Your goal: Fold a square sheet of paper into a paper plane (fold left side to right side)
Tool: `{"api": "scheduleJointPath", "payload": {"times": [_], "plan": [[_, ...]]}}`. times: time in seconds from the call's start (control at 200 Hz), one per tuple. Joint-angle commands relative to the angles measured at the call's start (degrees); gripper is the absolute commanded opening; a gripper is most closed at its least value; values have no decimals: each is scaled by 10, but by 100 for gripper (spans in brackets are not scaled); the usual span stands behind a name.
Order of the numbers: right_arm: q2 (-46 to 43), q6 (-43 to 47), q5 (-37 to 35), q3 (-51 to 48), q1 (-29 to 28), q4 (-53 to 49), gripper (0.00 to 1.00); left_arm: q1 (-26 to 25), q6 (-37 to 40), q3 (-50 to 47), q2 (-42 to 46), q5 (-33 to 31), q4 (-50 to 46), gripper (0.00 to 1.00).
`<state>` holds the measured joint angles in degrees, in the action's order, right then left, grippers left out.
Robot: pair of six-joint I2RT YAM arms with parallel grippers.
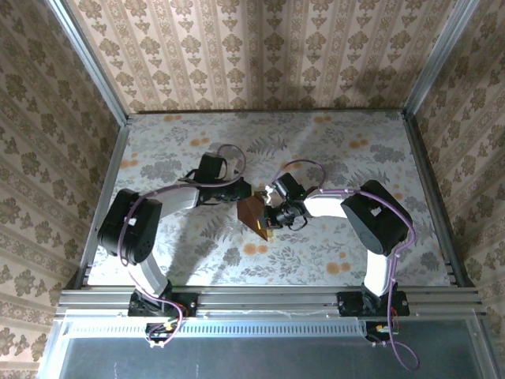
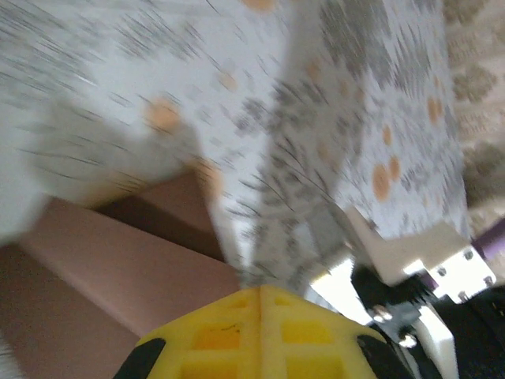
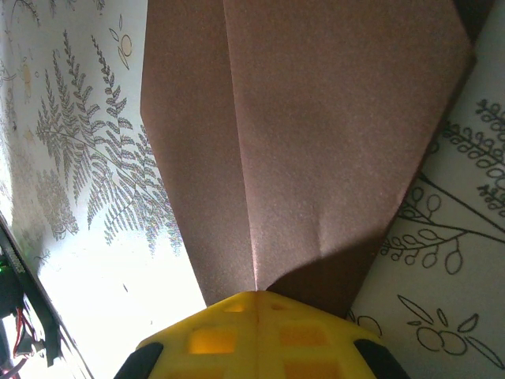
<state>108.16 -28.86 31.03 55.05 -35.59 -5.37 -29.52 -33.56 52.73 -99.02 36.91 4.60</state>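
Two closed grippers meet at mid-frame in the top view, over the fern-print table (image 1: 158, 150). On the left, the left gripper (image 1: 245, 197) sits at the paper's (image 1: 252, 210) upper left edge. Its blurred wrist view gives us yellow fingers (image 2: 213, 339) pressed together at bottom centre, with brown folds at lower left. In the centre, the paper is a dark brown wedge, its point toward the lower right. On the right, the right gripper (image 1: 268, 217) touches it from that side. Its wrist view has yellow fingers (image 3: 213, 341) tight together at bottom centre, and a crease runs straight up from their seam. The right gripper pinches the paper; whether the left gripper pinches or merely presses it, we cannot tell.
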Motion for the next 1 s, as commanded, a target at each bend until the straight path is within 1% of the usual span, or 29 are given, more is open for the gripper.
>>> {"api": "scheduleJointPath", "payload": {"times": [0.0,0.16,0.275,0.315,0.325,0.35,0.56,0.715,0.875,0.995], "plan": [[59,4,-105,-37,-8,-97,0,-10,-31,-6,-31,29,29,0],[47,5,-99,-37,-8,-94,0,-13,-49,-4,-68,34,47,0],[31,6,-90,-31,-9,-88,0,-14,-30,7,-85,5,1,0],[25,5,-88,-27,-10,-89,0,-14,-22,10,-90,4,-13,0],[22,6,-88,-25,-10,-89,0,-14,-21,11,-92,-10,-16,0],[20,6,-84,-21,-11,-88,0,-14,-18,9,-95,-18,-21,0],[-17,5,-47,19,-17,-83,0,-15,-10,-7,-109,-38,-28,0],[-48,7,-38,35,-16,-83,0,-15,-8,-14,-108,-42,-28,0],[-41,9,-52,50,-15,-89,0,-15,-6,-13,-107,-42,-28,0],[-20,0,-38,58,-15,-68,0,-15,-6,-13,-106,-41,-28,0]]}}
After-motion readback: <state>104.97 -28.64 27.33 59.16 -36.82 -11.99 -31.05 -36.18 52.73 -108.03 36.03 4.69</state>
